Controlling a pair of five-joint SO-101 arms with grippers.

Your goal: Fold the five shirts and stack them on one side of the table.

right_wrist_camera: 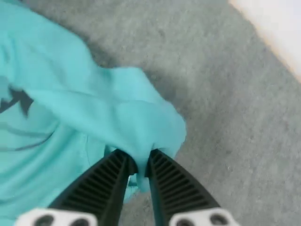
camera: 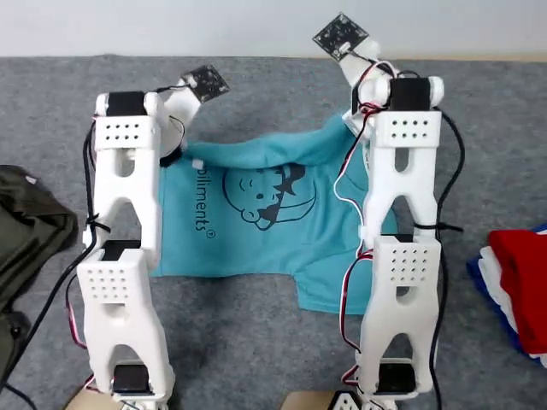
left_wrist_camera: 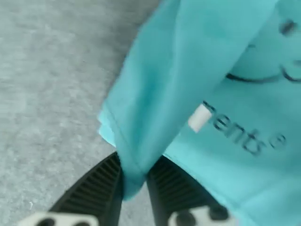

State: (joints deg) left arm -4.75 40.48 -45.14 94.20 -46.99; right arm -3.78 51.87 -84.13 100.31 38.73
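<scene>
A teal shirt (camera: 256, 231) with a dark cartoon print lies spread on the grey table between the two arms, its far edge lifted at the corners. My left gripper (left_wrist_camera: 134, 181) is shut on a fold of the teal shirt (left_wrist_camera: 188, 84) at its far left corner. My right gripper (right_wrist_camera: 138, 172) is shut on a fold of the teal shirt (right_wrist_camera: 94, 108) at its far right corner. In the high view the left arm (camera: 128, 196) and right arm (camera: 402, 196) stretch over the shirt's sides, hiding both pinched corners.
A dark olive garment (camera: 26, 239) lies at the table's left edge. A stack of folded shirts (camera: 517, 278), red on top over white and blue, sits at the right edge. Grey table (camera: 256, 350) shows bare in front of the shirt.
</scene>
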